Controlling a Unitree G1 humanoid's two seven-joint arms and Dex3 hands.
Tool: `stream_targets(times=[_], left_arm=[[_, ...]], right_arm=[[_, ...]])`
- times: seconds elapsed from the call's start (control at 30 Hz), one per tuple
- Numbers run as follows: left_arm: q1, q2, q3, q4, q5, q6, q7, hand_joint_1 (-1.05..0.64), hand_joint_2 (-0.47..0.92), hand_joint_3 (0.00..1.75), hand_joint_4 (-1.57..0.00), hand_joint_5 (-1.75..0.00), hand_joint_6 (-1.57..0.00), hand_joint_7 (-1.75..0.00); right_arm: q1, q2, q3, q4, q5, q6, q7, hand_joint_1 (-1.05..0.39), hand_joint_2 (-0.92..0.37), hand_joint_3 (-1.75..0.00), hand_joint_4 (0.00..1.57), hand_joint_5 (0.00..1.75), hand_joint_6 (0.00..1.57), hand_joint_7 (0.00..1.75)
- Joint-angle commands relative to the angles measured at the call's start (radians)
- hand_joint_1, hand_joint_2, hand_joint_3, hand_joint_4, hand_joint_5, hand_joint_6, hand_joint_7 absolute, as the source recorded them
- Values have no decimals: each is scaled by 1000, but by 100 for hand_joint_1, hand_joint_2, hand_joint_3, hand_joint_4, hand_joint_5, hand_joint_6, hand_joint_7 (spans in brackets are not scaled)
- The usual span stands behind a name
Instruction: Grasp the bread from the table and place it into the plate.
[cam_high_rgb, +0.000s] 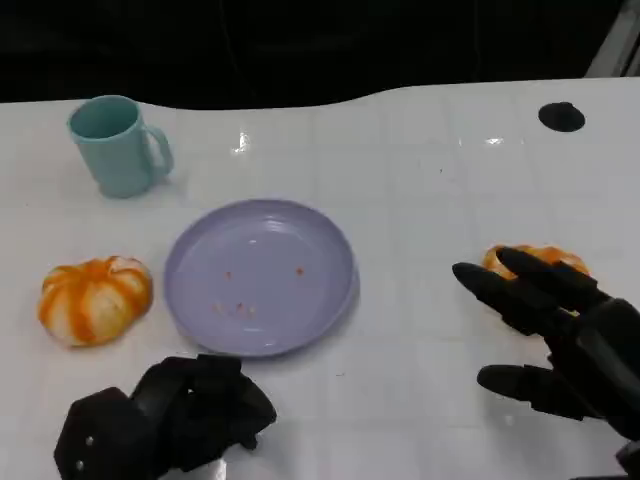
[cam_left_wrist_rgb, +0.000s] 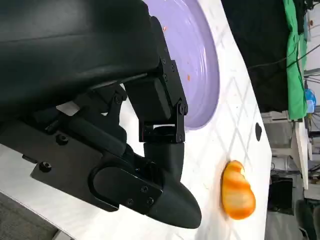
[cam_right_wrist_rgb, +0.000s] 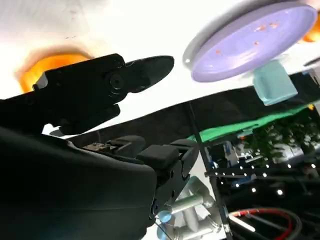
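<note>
Two orange-and-white bread rolls lie on the white table. One bread roll (cam_high_rgb: 95, 298) sits left of the empty lilac plate (cam_high_rgb: 300, 235). The other bread roll (cam_high_rgb: 540, 258) (cam_left_wrist_rgb: 237, 192) (cam_right_wrist_rgb: 47, 67) lies right of the plate, and the fingers of my right hand (cam_high_rgb: 560, 330) (cam_right_wrist_rgb: 100, 87) partly cover it. Those fingers are spread above and in front of the roll and hold nothing. My left hand (cam_high_rgb: 170, 415) (cam_left_wrist_rgb: 135, 150) rests near the table's front edge, just below the plate (cam_left_wrist_rgb: 202, 65), its fingers curled in with nothing in them. The plate (cam_right_wrist_rgb: 250, 42) carries a few crumbs.
A teal mug (cam_high_rgb: 120, 145) (cam_right_wrist_rgb: 272, 85) stands at the back left. A small black round mark (cam_high_rgb: 561, 116) is on the table at the back right. The table's far edge runs just behind the mug.
</note>
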Motion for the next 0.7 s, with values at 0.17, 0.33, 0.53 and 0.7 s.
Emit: stream_targets(times=[0.17,0.33,0.53,0.7], left_arm=[[-7,10,6,20,-4,-5,-1,-103,86,0,-86,-155,-128,-76],[-9,10,8,22,-6,-2,-2,-103,85,0,-87,-155,-129,-75],[-7,14,7,23,-1,-7,-2,-103,85,0,-86,-155,-128,-75],[-5,12,6,17,-2,-5,0,-103,85,0,-87,-154,-129,-74]], right_arm=[[-17,-47,-14,-140,-84,229,180,-59,-88,0,8,0,16,0],[-49,-53,7,-151,-143,318,244,-55,-84,0,9,2,20,2],[-96,-46,34,-120,-193,384,251,-52,-83,-1,13,5,24,3],[-166,-36,65,-58,-204,443,285,-50,-83,0,11,5,24,1]])
